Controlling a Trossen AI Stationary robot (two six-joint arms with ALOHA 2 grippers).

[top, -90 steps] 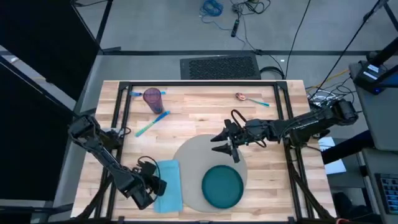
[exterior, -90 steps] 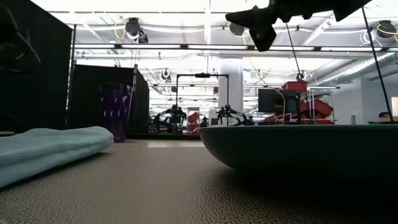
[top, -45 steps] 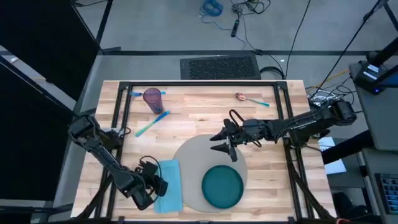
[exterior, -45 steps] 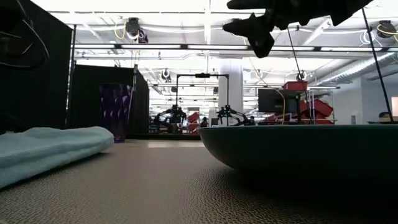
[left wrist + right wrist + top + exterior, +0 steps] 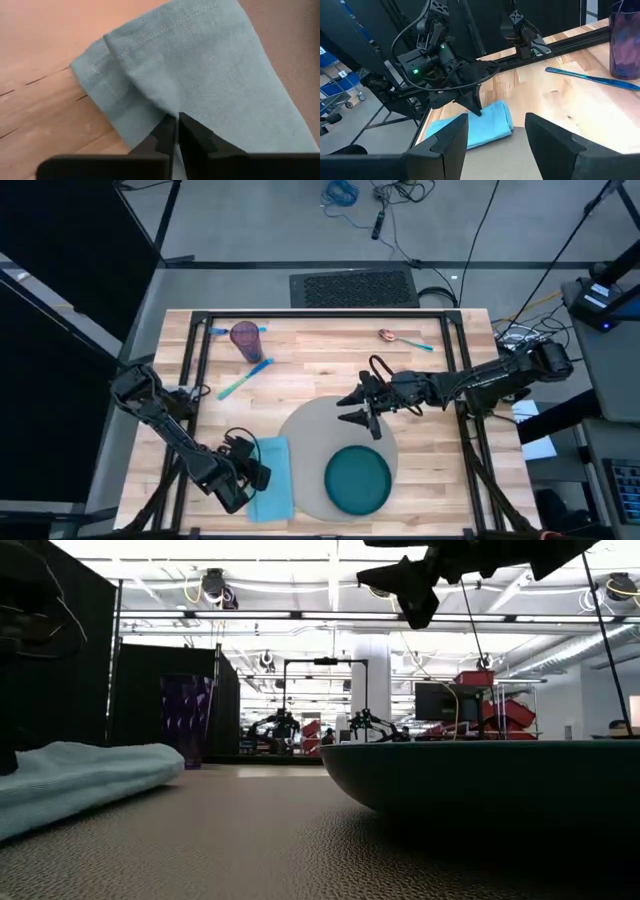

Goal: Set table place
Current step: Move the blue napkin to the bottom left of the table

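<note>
- High view shows us the counter (image 5: 330,350) of pale wood planks, with the round grey placemat (image 5: 315,435) lying at about 6 o'clock of its middle, close to the near edge.
- We see a dark teal plate (image 5: 357,479) resting on the placemat, toward the mat's 5 o'clock side.
- We find a light blue napkin (image 5: 271,477) at the placemat's 9 o'clock; its edge touches or slightly overlaps the mat's rim.
- Our left hand (image 5: 248,473) sits low at the napkin's 9 o'clock edge. In the left wrist view its fingers (image 5: 166,134) are pressed together, and they appear to pinch a fold of the napkin (image 5: 200,85) between them.
- Our right hand (image 5: 358,407) hangs over the placemat's 1 o'clock rim, raised off the surface. In the right wrist view its two fingers (image 5: 451,137) stand spread with nothing between them.
- We see a purple cup (image 5: 245,338) at 10 o'clock on the counter, with a blue utensil (image 5: 243,379) lying just at the cup's 6 o'clock.
- We see a spoon with a blue handle (image 5: 403,339) at 1 o'clock on the counter, well apart from the placemat.
- Low view, level with the mat, shows us the plate (image 5: 480,780) close up, the napkin (image 5: 85,775) as a soft roll and the purple cup (image 5: 187,718) upright behind it.
</note>
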